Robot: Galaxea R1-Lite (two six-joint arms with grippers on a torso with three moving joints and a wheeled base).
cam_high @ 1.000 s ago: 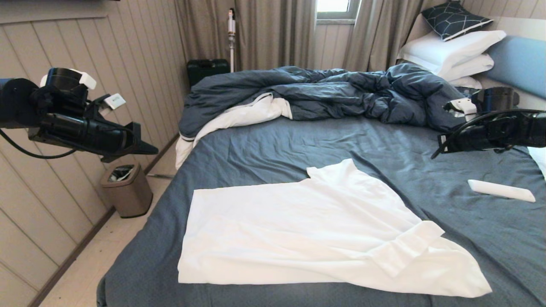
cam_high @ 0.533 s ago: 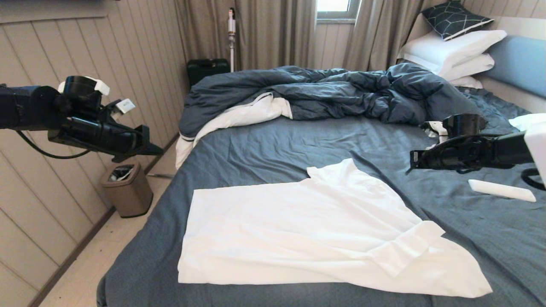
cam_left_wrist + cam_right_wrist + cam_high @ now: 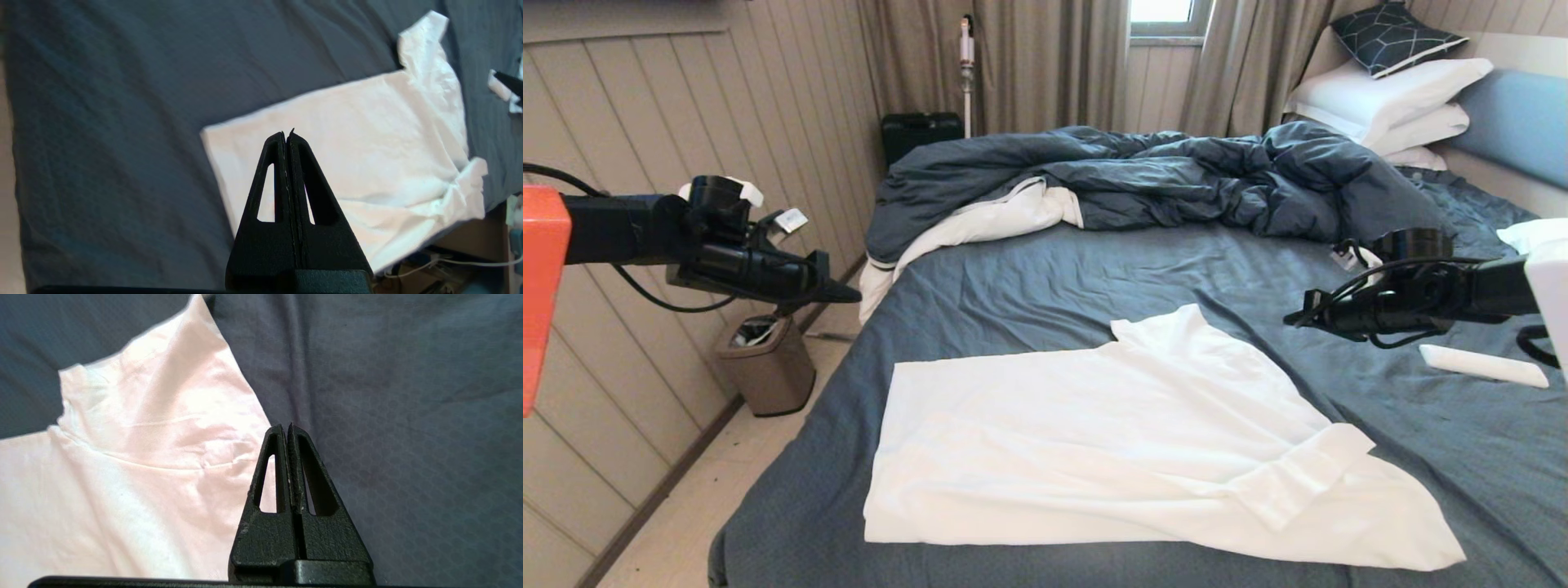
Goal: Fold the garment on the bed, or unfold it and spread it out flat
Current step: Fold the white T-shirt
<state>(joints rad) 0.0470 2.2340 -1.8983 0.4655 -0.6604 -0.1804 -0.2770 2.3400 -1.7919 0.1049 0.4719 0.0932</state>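
Garment (image 3: 1111,457) lies on the near half of the bed (image 3: 1029,269), in the head view: white shirt spread mostly flat on the slate-blue sheet, body toward the robot's left, one sleeve poking up toward the duvet (image 3: 1143,175), other sleeve doubled back on itself at the near right. Left gripper (image 3: 845,294) hangs in the air above the left part of the bed, only looking to be in front of the floor and a small bin (image 3: 766,363), well apart from the cloth. Right gripper (image 3: 1294,318) hovers over bare sheet to the right of the upper sleeve, near a white oblong object (image 3: 1482,364); what that object is can't be told. Neither touches the shirt.

Left wrist view: left gripper (image 3: 287,134) w/ fingers pressed together, nothing between them; shirt (image 3: 359,163) seen beyond it, square hem corner nearest.

Right wrist view: right gripper (image 3: 288,428) also pressed together and empty, tips over sheet just beside the sleeve's edge (image 3: 163,428).

Judgement: step in hand looks like the approach for a two-corner pick. Doing it well probably means spreading both grippers before descent, taking hem corner w/ left and sleeve or shoulder w/ right, pinching only the thin cloth, not the sheet below, and lifting evenly so it doesn't bunch.

Hard to make out: neck piece isn't clearly visible; layers under the folded sleeve are hidden; shirt's near right tip runs close to the picture's edge.
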